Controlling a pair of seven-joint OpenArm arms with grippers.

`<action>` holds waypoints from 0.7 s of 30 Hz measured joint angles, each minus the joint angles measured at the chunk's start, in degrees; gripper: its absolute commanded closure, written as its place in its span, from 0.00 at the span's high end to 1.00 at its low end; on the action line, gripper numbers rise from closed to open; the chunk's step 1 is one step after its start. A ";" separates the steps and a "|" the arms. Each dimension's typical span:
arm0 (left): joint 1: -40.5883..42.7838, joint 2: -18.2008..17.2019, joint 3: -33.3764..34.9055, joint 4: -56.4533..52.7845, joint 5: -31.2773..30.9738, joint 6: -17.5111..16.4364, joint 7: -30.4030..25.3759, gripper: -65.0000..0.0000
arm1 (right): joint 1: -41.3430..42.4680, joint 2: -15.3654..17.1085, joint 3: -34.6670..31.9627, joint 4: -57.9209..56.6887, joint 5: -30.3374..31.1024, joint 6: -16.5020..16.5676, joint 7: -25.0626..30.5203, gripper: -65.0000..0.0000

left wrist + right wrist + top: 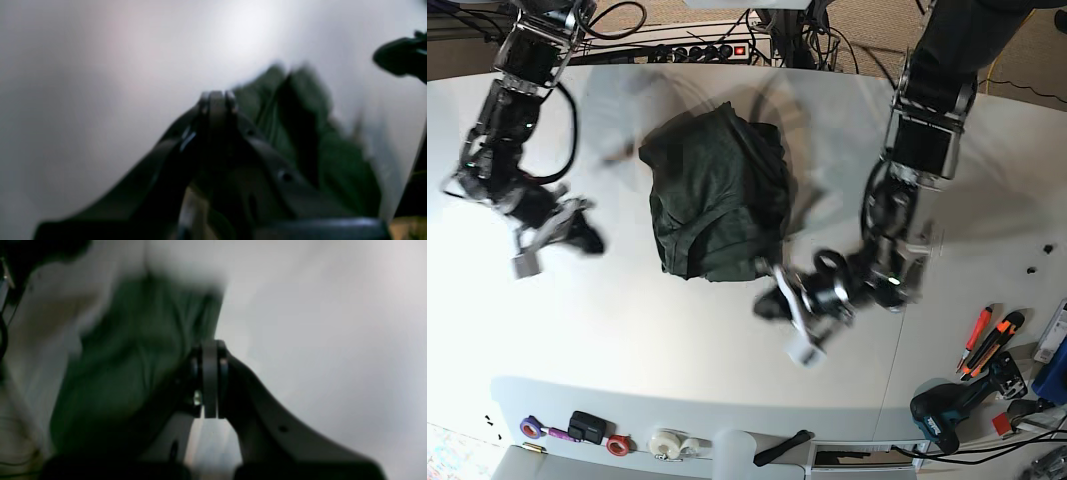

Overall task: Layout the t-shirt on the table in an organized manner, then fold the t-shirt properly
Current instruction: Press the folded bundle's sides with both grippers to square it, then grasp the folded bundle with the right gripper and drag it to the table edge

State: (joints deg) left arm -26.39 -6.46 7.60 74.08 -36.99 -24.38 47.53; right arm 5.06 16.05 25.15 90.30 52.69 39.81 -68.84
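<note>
The right gripper (pixel 527 262) is seen clenched and empty above the table (pixel 677 370), well left of the t-shirt (pixel 717 195). The t-shirt is bunched mid-table. The left gripper (pixel 799 335) is clenched, empty, just beside its lower edge.

Left gripper (pixel 217 96) fingers closed, empty; right gripper (pixel 210 350) likewise.

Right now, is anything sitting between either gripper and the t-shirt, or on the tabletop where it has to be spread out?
Nothing visible. The t-shirt lies bunched mid-table; bare white surface separates it from the right gripper, and the left gripper is right at the shirt's lower edge. Both are shut and empty. The tools and tape rolls sit along the table's edge, clear of the spreading area.
</note>
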 measured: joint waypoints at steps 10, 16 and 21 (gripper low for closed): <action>0.61 -3.43 -21.62 1.16 -0.66 -0.74 5.64 0.00 | -2.80 -11.67 -6.34 22.40 1.05 -0.11 1.57 0.00; 4.68 -9.66 -23.43 1.16 -0.92 -0.76 5.60 0.00 | -10.64 -18.08 -23.87 22.21 -13.16 -0.04 3.87 0.00; 8.57 -11.85 -23.41 1.16 -1.68 -0.90 5.62 0.00 | -13.22 -18.05 -32.26 18.97 -29.70 -6.08 16.74 0.00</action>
State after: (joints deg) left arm -17.82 -18.31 -15.81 75.24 -38.68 -25.28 53.15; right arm -8.16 -2.00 -7.11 109.27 22.98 33.74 -52.10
